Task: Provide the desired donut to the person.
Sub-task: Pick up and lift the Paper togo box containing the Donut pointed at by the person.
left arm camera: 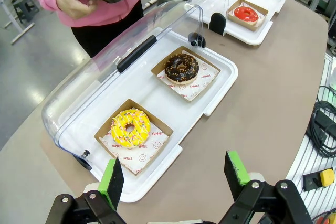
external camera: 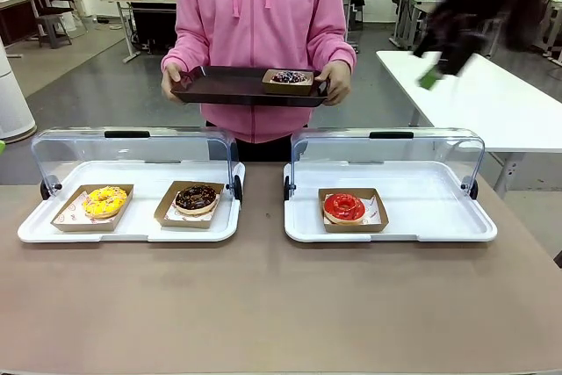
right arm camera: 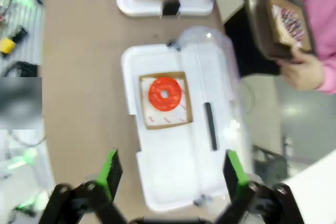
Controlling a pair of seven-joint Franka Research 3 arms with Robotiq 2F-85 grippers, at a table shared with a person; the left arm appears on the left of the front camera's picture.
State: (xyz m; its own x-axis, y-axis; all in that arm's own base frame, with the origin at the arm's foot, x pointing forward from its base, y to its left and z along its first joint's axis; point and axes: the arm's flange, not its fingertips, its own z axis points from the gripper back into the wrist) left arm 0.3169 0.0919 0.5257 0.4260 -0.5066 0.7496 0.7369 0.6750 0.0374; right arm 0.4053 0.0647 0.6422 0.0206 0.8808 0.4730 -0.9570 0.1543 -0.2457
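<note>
A person (external camera: 259,15) in a pink hoodie stands at the top middle of the front view. Both hands hold a dark tray (external camera: 219,90). On the right part of that tray sits a small brown box with the sprinkle donut (external camera: 289,77) inside it. Lower down is the brown table (external camera: 281,305), and two white trays rest on it side by side. The left-hand white tray (external camera: 132,233) has a yellow donut (external camera: 104,202) and a chocolate donut (external camera: 196,198), each in its own brown box. The right-hand white tray (external camera: 413,230) has one red donut (external camera: 344,207) in a brown box. Each tray's clear lid (external camera: 132,151) stands open at the far side. The left gripper (left arm camera: 174,170) is at the bottom of the left wrist view, up in the air near the corner of the tray by the yellow donut. Its jaws are wide apart and hold nothing. The right gripper (right arm camera: 172,170) is at the bottom of the right wrist view, high over the tray with the red donut. Its jaws are wide apart too, with nothing between them. That view is blurry.
</note>
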